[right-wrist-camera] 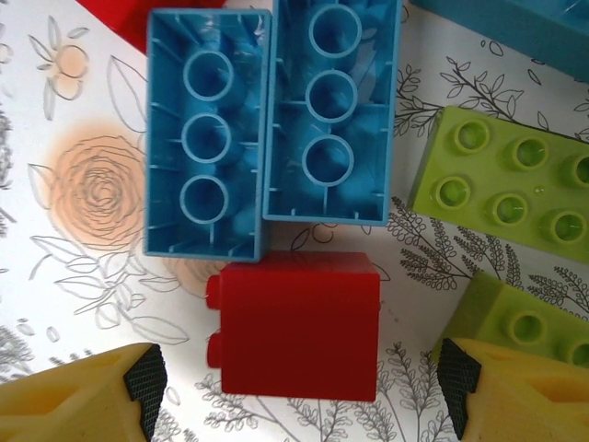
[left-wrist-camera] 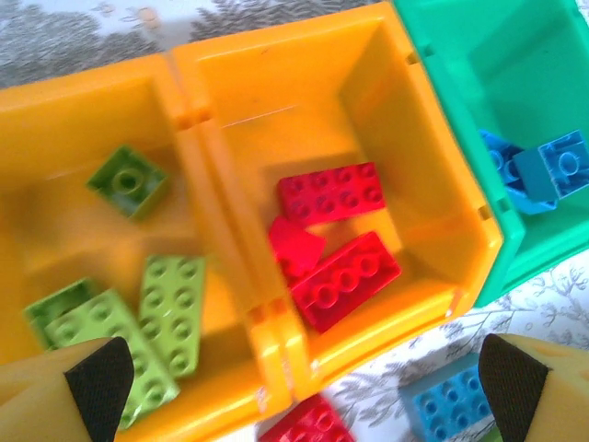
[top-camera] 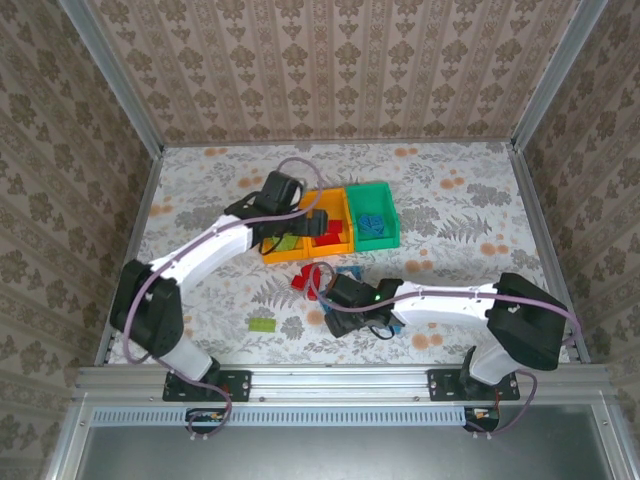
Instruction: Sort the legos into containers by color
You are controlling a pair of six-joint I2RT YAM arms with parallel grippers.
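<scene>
Containers (left-wrist-camera: 276, 55) hold legos (left-wrist-camera: 331, 191) by color: lime, red, blue

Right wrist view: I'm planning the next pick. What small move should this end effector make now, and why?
Probably lower straight down and close on the red brick. It lies on its side, centred between the open right end effector's fingertips, with free table either side; the upturned blue bricks sit just beyond it.
</scene>
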